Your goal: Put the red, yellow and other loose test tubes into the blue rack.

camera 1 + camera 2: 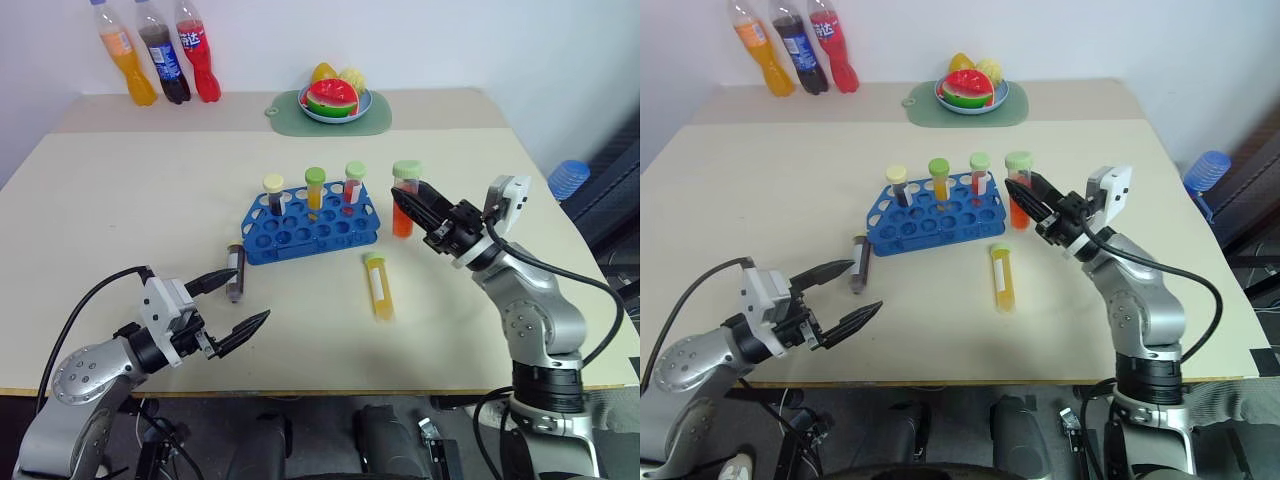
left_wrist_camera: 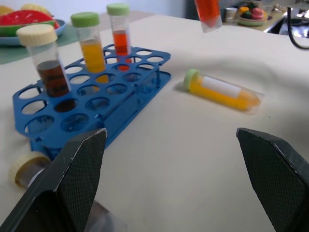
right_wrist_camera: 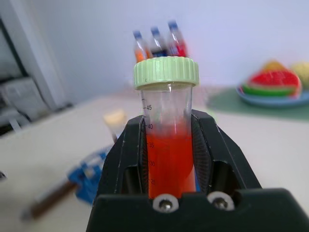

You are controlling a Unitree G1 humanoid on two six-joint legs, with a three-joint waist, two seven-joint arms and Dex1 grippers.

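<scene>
The blue rack (image 1: 300,236) stands mid-table holding three upright tubes: a dark one (image 1: 274,192), an orange one (image 1: 315,187) and a red one (image 1: 353,182). My right gripper (image 1: 412,197) is shut on a red test tube (image 1: 404,201) with a green cap, held upright above the table just right of the rack. A yellow tube (image 1: 380,287) lies flat in front of the rack. A dark brown tube (image 1: 235,272) lies off the rack's left front corner. My left gripper (image 1: 236,307) hangs open near the front edge, close to that brown tube.
Three drink bottles (image 1: 160,50) stand at the far left corner. A plate of fruit (image 1: 337,100) rests on a green mat at the back centre. A blue bottle (image 1: 568,178) sits beyond the table's right edge.
</scene>
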